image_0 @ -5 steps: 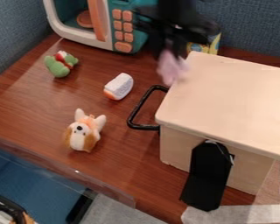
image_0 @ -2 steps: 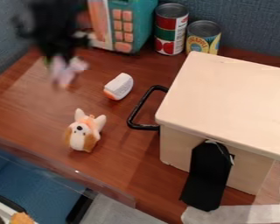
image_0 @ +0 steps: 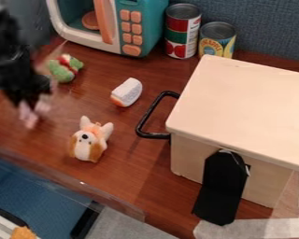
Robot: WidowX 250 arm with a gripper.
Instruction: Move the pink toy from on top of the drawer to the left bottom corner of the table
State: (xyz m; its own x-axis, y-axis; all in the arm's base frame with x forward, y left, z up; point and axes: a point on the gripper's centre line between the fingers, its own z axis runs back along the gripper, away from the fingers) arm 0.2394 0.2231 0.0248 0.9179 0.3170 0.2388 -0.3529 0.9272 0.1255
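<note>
"Pink toy [image_0: 30,116], item one. Position?"

"Well to the left of the wooden box [image_0: 239,107], under the black tool [image_0: 32,100], blurred."

"State of the tool?"

"Clamped on the pink toy, which hangs out below the fingertips. I cannot tell whether the toy touches the worktop [image_0: 130,163]."

"And the arm [image_0: 5,56]?"

"Black, blurred, at the view's left edge, well apart from the box."

"Condition of the box itself?"

"Upright on the worktop, with a flat, pale top. A black handle [image_0: 154,136] juts from its left side, and a black flap [image_0: 222,191] lies against its near side, the lower end reaching outward."

"Items to the left of the box?"

"Three noted. A white and orange toy [image_0: 127,92] is near the box, beyond the handle. A brown and white toy dog [image_0: 88,142] is left of the box's near left corner, apart from it, face up towards the camera. A green toy [image_0: 62,71] with red on it is well apart from the box, towards the far left."

"Behind the box?"

"A can with a yellow label [image_0: 216,42] just behind its far left corner, and a red and green can [image_0: 182,32] a little farther left. A teal and white toy microwave [image_0: 153,25] stands behind and to the left of the box."
</note>
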